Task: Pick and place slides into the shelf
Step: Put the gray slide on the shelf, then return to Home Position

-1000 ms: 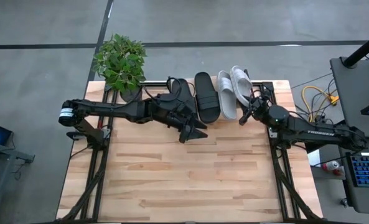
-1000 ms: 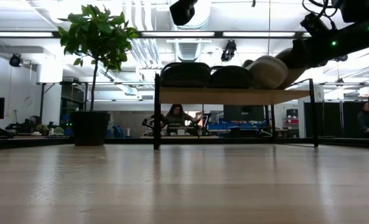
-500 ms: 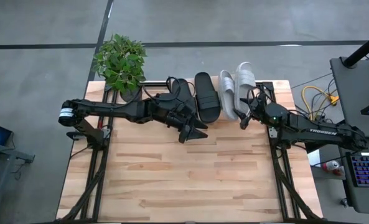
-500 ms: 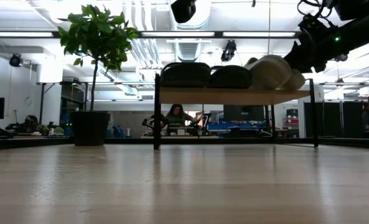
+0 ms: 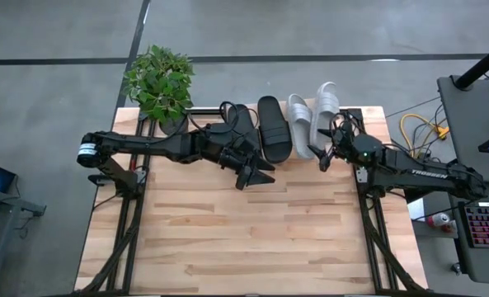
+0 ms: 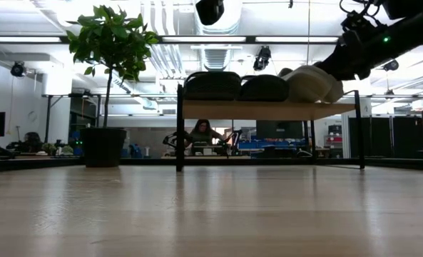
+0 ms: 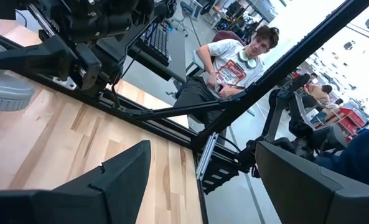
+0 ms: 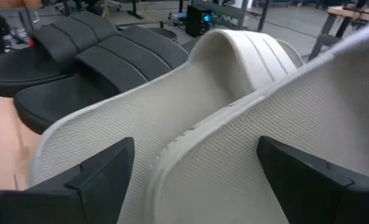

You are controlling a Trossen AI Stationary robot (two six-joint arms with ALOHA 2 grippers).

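Observation:
On the shelf (image 6: 268, 109) at the table's far edge lie two black slides (image 5: 274, 128) (image 8: 109, 56) and two pale slides side by side. The left pale slide (image 5: 300, 125) (image 8: 190, 99) lies flat. The right pale slide (image 5: 324, 106) (image 8: 308, 106) rests with its inner edge up on its neighbour. My right gripper (image 5: 319, 156) (image 8: 196, 180) is open just behind the pale slides' heels, its fingers standing wide on either side; no touch shows. My left gripper (image 5: 259, 175) (image 7: 203, 180) hangs open over the table in front of the black slides, holding nothing.
A potted plant (image 5: 159, 80) (image 6: 108, 43) stands at the far left corner beside the shelf. A seated person (image 7: 234, 62) shows beyond the table in the left wrist view. Cables (image 5: 417, 128) lie off the right edge. Bare wood (image 5: 252, 239) fills the table's near half.
My right gripper has let go of the right pale slide, drawn back a little toward the near edge and tipped up. The slide, held slanting over its neighbour a second ago, now lies straighter on the shelf, shifted toward the far edge.

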